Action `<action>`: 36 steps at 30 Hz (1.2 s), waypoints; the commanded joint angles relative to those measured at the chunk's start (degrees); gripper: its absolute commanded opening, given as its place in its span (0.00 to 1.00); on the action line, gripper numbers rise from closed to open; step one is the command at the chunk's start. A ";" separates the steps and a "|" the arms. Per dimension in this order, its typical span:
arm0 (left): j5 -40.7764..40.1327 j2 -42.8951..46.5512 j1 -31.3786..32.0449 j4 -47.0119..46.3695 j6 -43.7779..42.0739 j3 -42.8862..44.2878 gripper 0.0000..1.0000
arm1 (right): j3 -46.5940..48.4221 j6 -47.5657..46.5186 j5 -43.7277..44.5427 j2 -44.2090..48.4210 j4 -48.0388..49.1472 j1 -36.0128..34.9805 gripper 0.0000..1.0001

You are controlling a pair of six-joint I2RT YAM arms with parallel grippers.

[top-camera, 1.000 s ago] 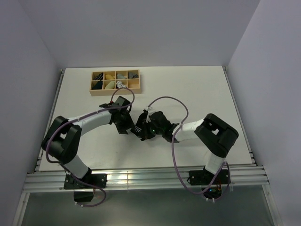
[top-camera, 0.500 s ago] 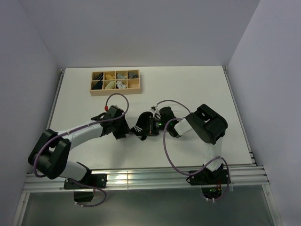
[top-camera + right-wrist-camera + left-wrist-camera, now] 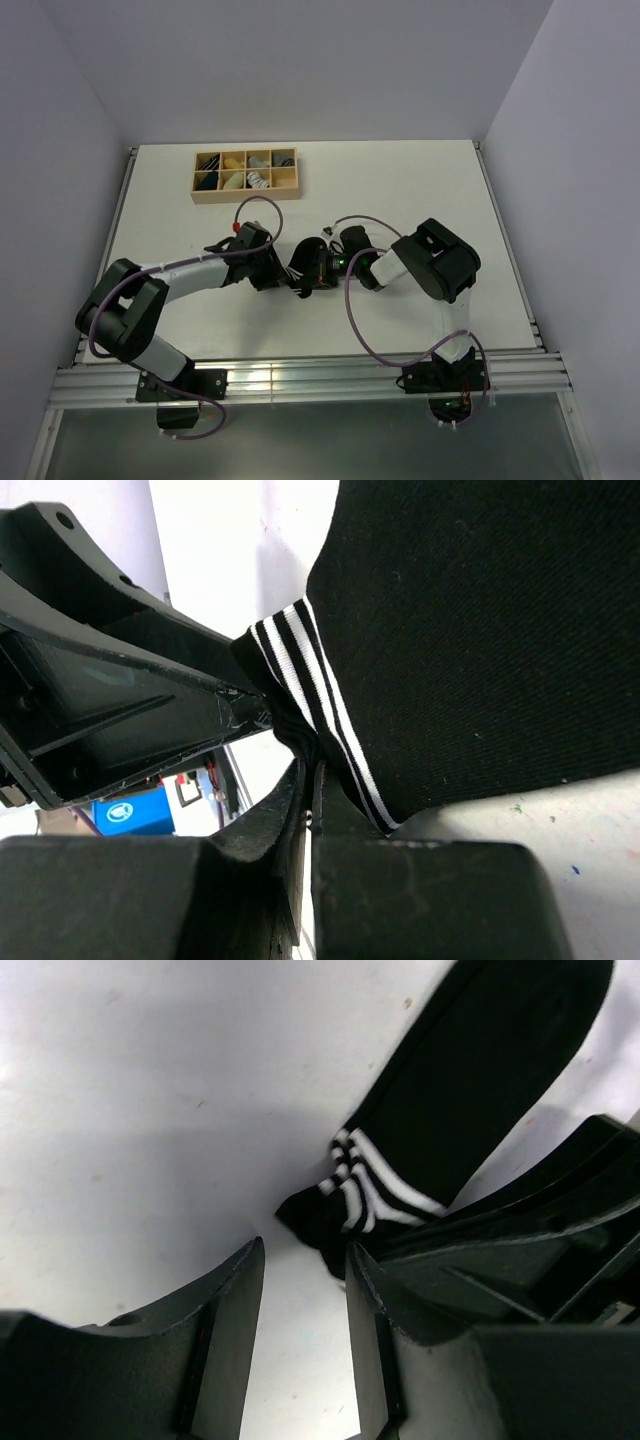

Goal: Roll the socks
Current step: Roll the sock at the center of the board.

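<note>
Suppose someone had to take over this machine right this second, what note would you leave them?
Right claw: shut, pinching the cuff of the black sock.
Left claw: open, holding nothing, the cuff just ahead of it.
The sock lies unrolled on the table between the arms.
Done: cuff gripped. Left: the rolling; no second sock shows near the claws.
</note>
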State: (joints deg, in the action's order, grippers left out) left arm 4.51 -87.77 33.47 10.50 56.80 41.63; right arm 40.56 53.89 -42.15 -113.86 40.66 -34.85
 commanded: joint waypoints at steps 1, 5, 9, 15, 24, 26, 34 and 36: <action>-1.00 -2.93 0.45 -0.31 -0.54 0.65 0.44 | 0.49 -0.01 0.58 -1.71 -3.58 0.22 0.00; -2.31 -4.69 0.45 0.66 -0.46 1.61 0.41 | 0.75 -0.01 0.49 -2.06 -4.02 0.40 0.00; -2.93 -6.27 0.45 1.71 -0.28 2.23 0.33 | 1.19 0.25 0.05 -2.50 -4.19 0.40 0.00; -3.11 -8.56 0.45 3.82 -0.46 3.54 0.13 | 2.33 -2.46 0.93 -0.93 -8.22 0.40 0.00; -4.25 -9.79 0.45 15.58 -3.62 11.27 0.00 | 3.74 -15.28 12.07 10.39 -23.76 -0.30 0.28; -4.25 -10.67 0.45 17.53 -4.76 13.82 0.00 | 4.35 -19.58 18.11 14.35 -27.98 -1.53 0.34; -3.02 -14.18 0.54 25.26 -6.78 20.68 0.00 | 4.36 -33.04 43.62 24.82 -32.93 -12.59 0.39; -2.58 -15.24 0.45 26.14 -7.22 22.09 0.00 | 3.13 -37.16 48.54 26.93 -30.66 -17.32 0.39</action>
State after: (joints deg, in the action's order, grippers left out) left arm 2.85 -101.25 33.95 30.79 52.01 61.10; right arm 43.18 26.28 -7.53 -90.70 9.69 -46.81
